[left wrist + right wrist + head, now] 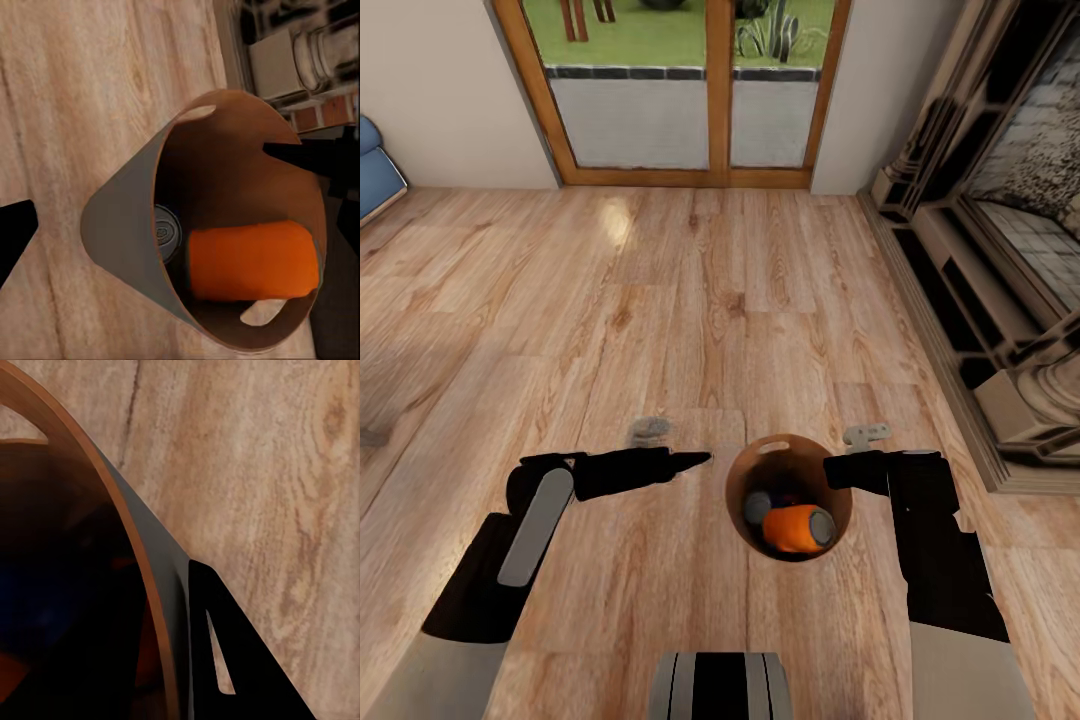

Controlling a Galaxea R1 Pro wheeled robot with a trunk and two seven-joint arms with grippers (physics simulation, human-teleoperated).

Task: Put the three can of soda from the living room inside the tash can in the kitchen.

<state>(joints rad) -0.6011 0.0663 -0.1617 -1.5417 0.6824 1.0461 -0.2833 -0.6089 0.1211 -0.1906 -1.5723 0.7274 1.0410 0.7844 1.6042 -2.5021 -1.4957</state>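
While the right pincer [838, 470] grips the bin [738, 480] rim, cans [798, 528] lie inside; left pincer [695, 460] state indeterminate. Remaining, seemingly: delivery to kitchen.

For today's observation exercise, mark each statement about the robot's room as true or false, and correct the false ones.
1. An orange drinks can with grey metal ends lies on its side inside the round brown bin. True.
2. The bin stands on a glass-topped table. False: it is above the light wood plank floor.
3. The right claw is at the bin's rim, one finger outside the wall. True.
4. Wood-framed glass doors stand ahead of the robot. True.
5. The left claw holds an orange can. False: nothing is in it.
6. The bin is empty. False: it holds cans.
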